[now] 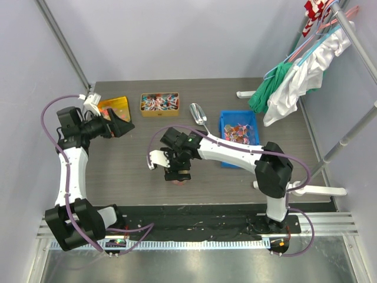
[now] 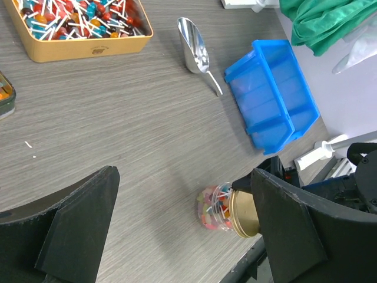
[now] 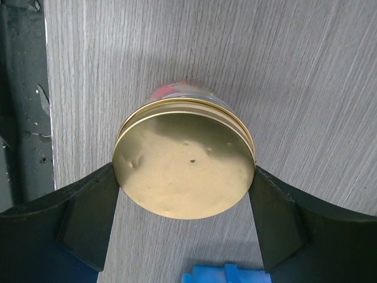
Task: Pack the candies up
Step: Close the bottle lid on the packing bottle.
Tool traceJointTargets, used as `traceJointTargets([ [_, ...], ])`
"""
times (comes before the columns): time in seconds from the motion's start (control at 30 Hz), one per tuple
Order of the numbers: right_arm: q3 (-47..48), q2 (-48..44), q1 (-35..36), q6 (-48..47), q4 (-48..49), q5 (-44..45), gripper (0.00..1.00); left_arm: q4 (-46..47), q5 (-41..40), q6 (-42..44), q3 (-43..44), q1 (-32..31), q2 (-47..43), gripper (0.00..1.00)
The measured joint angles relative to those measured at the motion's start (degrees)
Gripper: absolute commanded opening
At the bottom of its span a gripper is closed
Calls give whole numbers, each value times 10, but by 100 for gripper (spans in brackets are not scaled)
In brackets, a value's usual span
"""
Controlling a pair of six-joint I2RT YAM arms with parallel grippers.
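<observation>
Right hand (image 1: pixel 177 173) comes down over the jar (image 2: pixel 221 209), fingers tight on both sides of the gold lid (image 3: pixel 184 165), gripping it. Jar upright on counter (image 1: pixel 118 168), candies (image 2: pixel 209 207) inside. Left hand (image 1: pixel 121 126) gapes, well away to the left, so the right arm is nearer.

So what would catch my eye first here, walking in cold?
Probably the right gripper in the middle of the scene, clasping the gold lid of a small jar packed with coloured candies. Behind it sit a tin of lollipops and a blue bin, and clothes hang oddly on a rail at the far right.
</observation>
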Motion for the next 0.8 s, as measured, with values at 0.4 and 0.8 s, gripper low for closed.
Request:
traceJointTargets([
  [0.4,43,42,3,-16,-55,-4,71,15,9,-11,-6,0,0,97],
  [0.8,76,66,3,-31,-82,-2,72,18,13,-12,-9,0,0,98],
])
